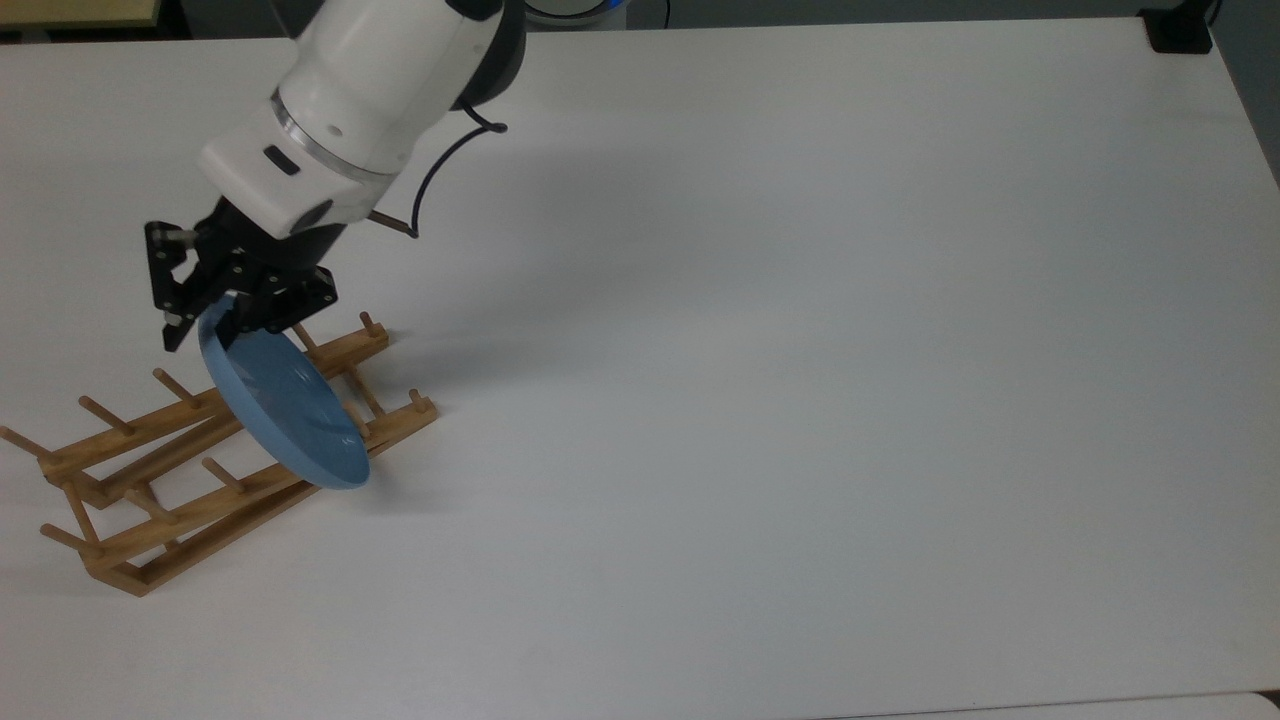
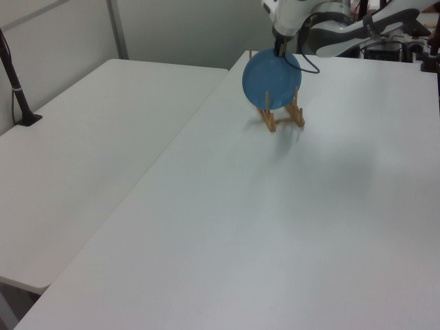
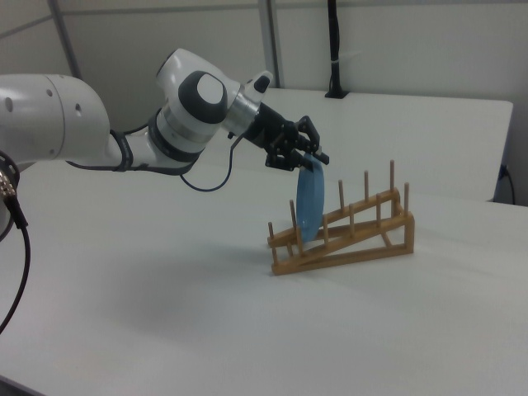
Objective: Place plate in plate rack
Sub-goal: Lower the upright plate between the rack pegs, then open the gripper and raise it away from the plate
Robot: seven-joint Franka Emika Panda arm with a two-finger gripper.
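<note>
1. Top view: white Franka arm (image 1: 370,90) reached in from the top edge, its black two-finger gripper (image 1: 215,315) over the top view's left part of the white desk (image 1: 800,350). Jaws opening around the upper rim of the round, shallow, glossy light-blue plate (image 1: 285,400). Plate held on edge, tilted, its lower rim down among the upright pegs near the top view's right end of the light-brown wooden plate rack (image 1: 200,470) of two parallel pegged rails. Lower edge of the plate overlapped the nearer rail; whether it touched the rack could not be told here. Rack lay slantwise at the top view's lower left. Black cable (image 1: 440,180) looped beside the wrist.

2. Left view: same plate (image 2: 271,78) seen face-on as a blue disc, standing above the wooden rack (image 2: 282,117) at the far end of the desk (image 2: 275,227). Gripper (image 2: 279,49) was at the plate's top edge. A second white desk (image 2: 82,158) stood beside it at the left view's left, with a black post (image 2: 15,82) at its edge.

3. Right view: plate (image 3: 310,202) seen nearly edge-on, close to upright, slotted between pegs at the lower end of the sloping rack (image 3: 346,231). Gripper (image 3: 307,157) opening at the plate's top edge, arm (image 3: 124,124) stretching in from the right view's left. Desk (image 3: 247,330) beneath.
</note>
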